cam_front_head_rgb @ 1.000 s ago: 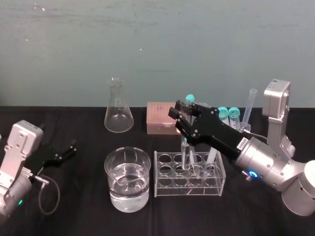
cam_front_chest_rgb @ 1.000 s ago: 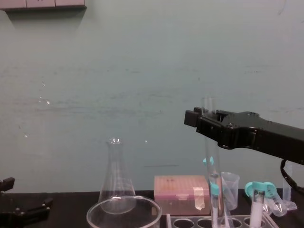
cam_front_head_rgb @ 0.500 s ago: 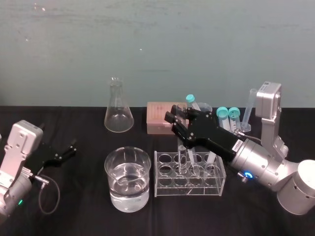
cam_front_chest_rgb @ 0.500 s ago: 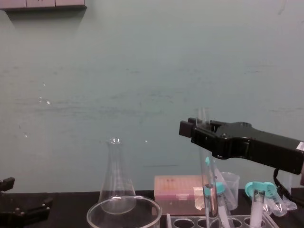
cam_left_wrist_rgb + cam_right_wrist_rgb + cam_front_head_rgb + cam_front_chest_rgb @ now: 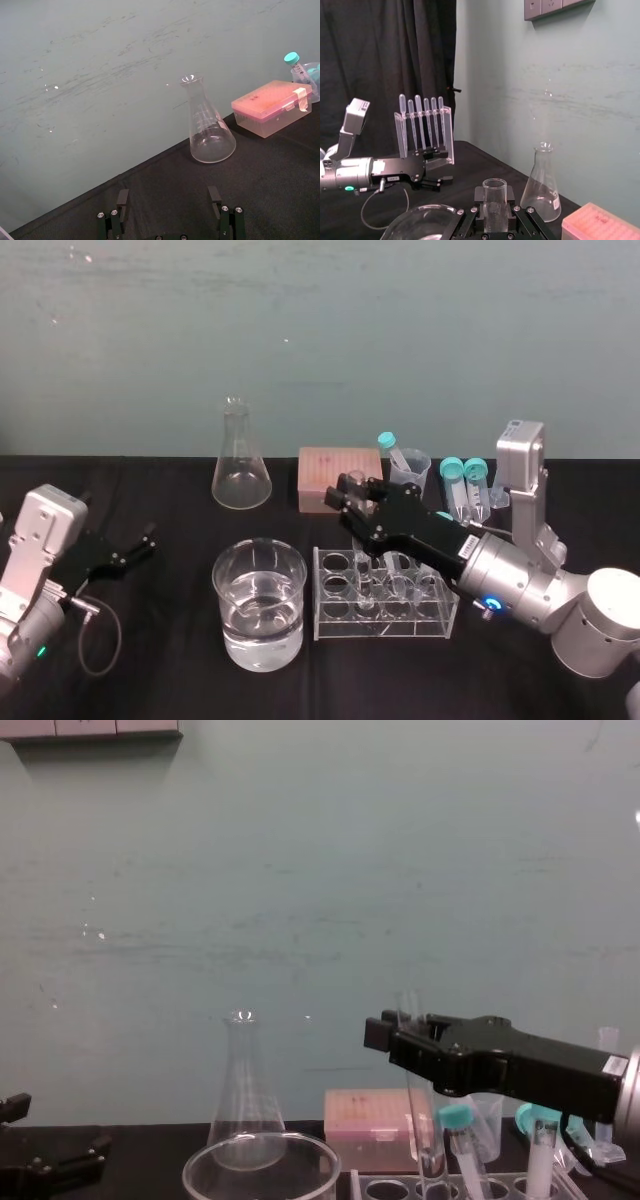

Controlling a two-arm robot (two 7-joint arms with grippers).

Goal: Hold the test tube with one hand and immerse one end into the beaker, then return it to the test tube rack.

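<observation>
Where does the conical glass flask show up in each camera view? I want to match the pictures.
Head view: flask at the back, left of the pink box.
Chest view: flask low, left of centre, left of the pink box.
Left wrist view: flask beyond the open left hand, beside the pink box.
Right wrist view: flask beyond the right hand gripping the test tube, beside the pink box.
Shared landmark: the pink box.
</observation>
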